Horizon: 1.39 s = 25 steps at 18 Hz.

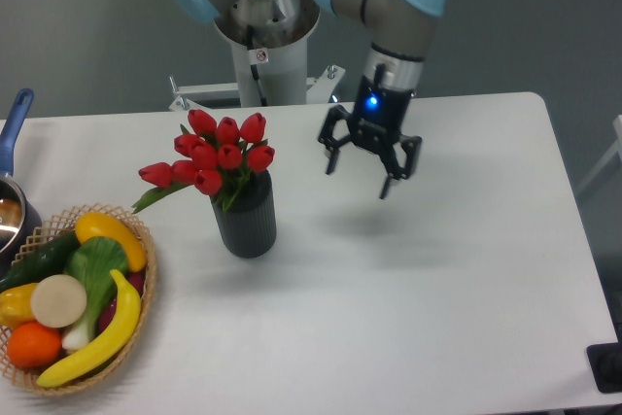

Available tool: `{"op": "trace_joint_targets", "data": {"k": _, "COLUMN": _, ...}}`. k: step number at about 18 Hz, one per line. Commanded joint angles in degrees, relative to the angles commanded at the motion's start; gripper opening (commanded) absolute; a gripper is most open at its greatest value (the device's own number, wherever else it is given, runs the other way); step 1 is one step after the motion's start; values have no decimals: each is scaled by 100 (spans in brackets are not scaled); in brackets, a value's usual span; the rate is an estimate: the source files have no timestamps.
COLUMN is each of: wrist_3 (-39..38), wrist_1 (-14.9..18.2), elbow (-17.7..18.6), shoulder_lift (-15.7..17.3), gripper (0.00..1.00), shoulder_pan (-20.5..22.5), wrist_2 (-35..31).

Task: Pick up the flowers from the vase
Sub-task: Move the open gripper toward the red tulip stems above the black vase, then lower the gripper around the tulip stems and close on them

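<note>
End effector: hangs above the table, to the right of the flowers; fingers spread wide apart, nothing between them; a blue light glows on its body.
Flowers: a bunch of red tulip buds standing in the vase, with one bud and a green leaf leaning out to the left.
Vase: dark, ribbed, cylindrical, upright on the table, left of centre, well apart from the end effector.
Table: white, carrying everything.
Wicker basket: at the left front edge, near the vase, holding a yellow banana, an orange, green vegetables and a pale round slice.
Pot: at the far left edge, partly cut off, with a blue handle.
</note>
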<state>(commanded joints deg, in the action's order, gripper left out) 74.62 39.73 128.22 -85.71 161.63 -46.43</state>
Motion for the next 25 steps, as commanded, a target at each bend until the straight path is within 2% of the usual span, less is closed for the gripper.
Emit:
{"op": "trace_joint_targets", "data": {"k": 2, "wrist_3": 0, "wrist_1": 0, "elbow": 255, "shoulder_lift": 142, "gripper": 100, "shoulder_pan": 0, "wrist_2": 631}}
{"op": "trace_joint_targets", "data": {"k": 4, "wrist_3": 0, "wrist_1": 0, "elbow": 353, "shoulder_lift": 151, "gripper": 100, "shoulder_pan": -35, "wrist_2": 1108}}
{"op": "trace_joint_targets", "data": {"k": 13, "wrist_3": 9, "wrist_1": 0, "elbow": 599, "shoulder_lift": 168, "gripper": 100, "shoulder_pan": -123, "wrist_2": 1751}}
{"op": "trace_joint_targets", "data": {"k": 21, "wrist_3": 26, "wrist_1": 0, "elbow": 494, "shoulder_lift": -200, "gripper": 100, "shoulder_pan": -360, "wrist_2": 1857}}
{"op": "trace_joint_targets", "data": {"k": 25, "wrist_3": 79, "wrist_1": 0, "elbow": 309, "shoulder_lift": -534, "gripper": 100, "shoulder_pan": -553, "wrist_2": 2084}}
